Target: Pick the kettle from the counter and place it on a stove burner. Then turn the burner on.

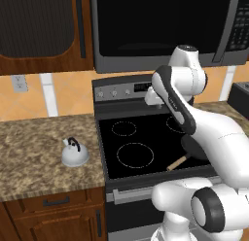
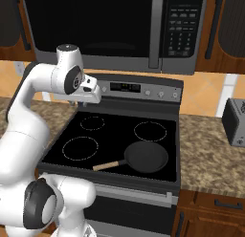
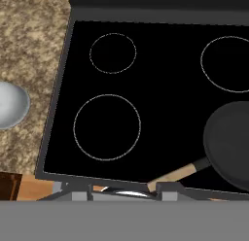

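Left base view has the kettle (image 1: 75,153) sitting upright on the counter (image 1: 29,157), just left of the stove, with my arm up high over the cooktop. Can't tell how wide my gripper (image 2: 75,101) is from these shots. I'd guess the kettle's light, but that smooth dome looks slippery, so the thin black handle on top is the place to pinch. The big front-left stove burner (image 1: 135,155) is free; the frying pan (image 2: 146,156) occupies 1 on the right.
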Motion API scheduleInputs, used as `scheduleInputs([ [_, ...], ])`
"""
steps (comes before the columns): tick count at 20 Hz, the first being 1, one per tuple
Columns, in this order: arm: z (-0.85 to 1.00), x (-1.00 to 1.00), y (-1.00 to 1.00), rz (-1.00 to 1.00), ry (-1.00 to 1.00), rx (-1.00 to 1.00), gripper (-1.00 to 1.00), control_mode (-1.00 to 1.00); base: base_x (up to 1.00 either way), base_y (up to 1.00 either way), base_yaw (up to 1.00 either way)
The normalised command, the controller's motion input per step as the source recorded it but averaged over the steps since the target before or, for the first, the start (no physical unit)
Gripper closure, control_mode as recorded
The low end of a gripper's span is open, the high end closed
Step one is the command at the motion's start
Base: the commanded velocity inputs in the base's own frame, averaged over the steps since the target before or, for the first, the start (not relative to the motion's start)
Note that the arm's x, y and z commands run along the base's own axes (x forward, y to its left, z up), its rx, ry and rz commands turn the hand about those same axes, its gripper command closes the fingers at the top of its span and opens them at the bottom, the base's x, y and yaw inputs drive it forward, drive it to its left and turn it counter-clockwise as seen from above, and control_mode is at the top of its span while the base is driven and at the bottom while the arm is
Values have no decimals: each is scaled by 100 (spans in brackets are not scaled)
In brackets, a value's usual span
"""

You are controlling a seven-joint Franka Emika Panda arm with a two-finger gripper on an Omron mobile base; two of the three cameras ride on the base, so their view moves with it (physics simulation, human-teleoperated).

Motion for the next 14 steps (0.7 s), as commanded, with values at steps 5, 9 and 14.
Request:
scheduleInputs([
  [5,-1,-32,9,3,-2,0,-100,-100,0,0,0],
  [9,-17,-11,76,8,-5,-1,-100,-100,0,0,0],
  [14,-19,11,100,18,-1,0,-100,-100,0,0,0],
])
